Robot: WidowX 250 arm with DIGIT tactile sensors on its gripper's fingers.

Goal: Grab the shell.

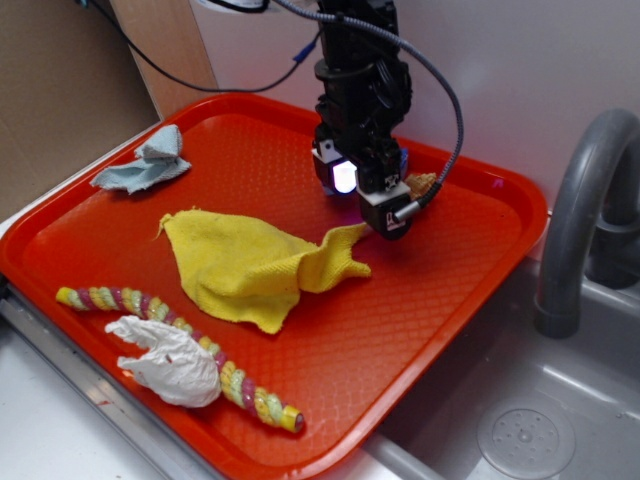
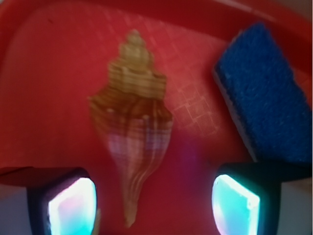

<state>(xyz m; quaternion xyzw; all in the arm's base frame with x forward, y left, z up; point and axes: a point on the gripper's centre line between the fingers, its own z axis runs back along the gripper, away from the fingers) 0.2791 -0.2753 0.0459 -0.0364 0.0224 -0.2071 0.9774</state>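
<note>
The shell (image 2: 132, 127) is tan and cream, ridged, lying on the red tray (image 2: 54, 83) with its spire pointing away and its thin tail reaching down between my fingers. In the exterior view only its tip (image 1: 421, 184) shows behind the arm. My gripper (image 2: 154, 205) is open, its two glowing pads (image 2: 73, 205) wide apart on either side of the tail, touching nothing. In the exterior view the gripper (image 1: 375, 200) hangs low over the tray's far right part.
A blue sponge (image 2: 264, 93) lies just beside the shell. A yellow cloth (image 1: 255, 265) is spread mid-tray, a grey rag (image 1: 145, 165) at the back left, crumpled white paper (image 1: 170, 360) and a striped rope toy (image 1: 250, 395) at the front. A sink with a grey faucet (image 1: 585, 215) is to the right.
</note>
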